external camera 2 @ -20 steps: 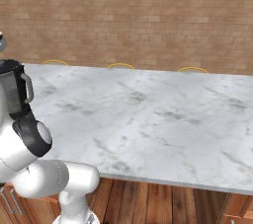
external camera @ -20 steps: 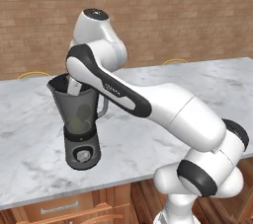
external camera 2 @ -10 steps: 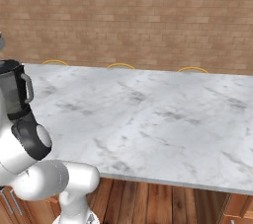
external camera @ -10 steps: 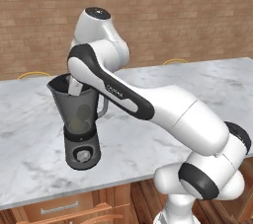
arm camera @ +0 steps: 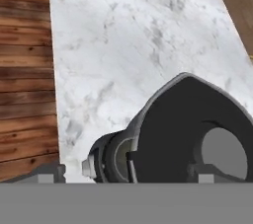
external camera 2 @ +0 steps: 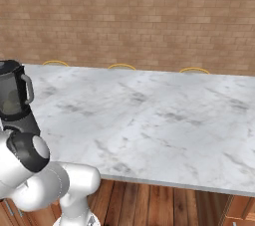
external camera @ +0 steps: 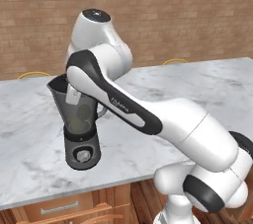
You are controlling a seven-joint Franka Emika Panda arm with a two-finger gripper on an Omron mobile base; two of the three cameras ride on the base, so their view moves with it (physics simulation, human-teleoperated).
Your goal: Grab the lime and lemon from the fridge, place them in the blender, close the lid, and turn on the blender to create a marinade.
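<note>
Hovering over the blender (external camera: pixel 78 119) on the marble counter (external camera: pixel 197 85), my gripper (arm camera: pixel 126 173) stands spread wide, gripping nothing. A pale yellowish fruit, apparently the lemon (external camera: pixel 82 114), sits inside the jug.

Readable text: one small marking on the arm.
In the left base view, the arm (external camera: pixel 148 114) carries tiny white lettering on the dark band along its forearm, just right of the blender (external camera: pixel 78 119); it seems to read "FRANKA", though the letters are too small and slanted to be sure. Nothing legible stands on the blender's base or knob, the marble counter (external camera 2: pixel 164 120), or the brick wall (external camera 2: pixel 139 16) in any view.
</note>
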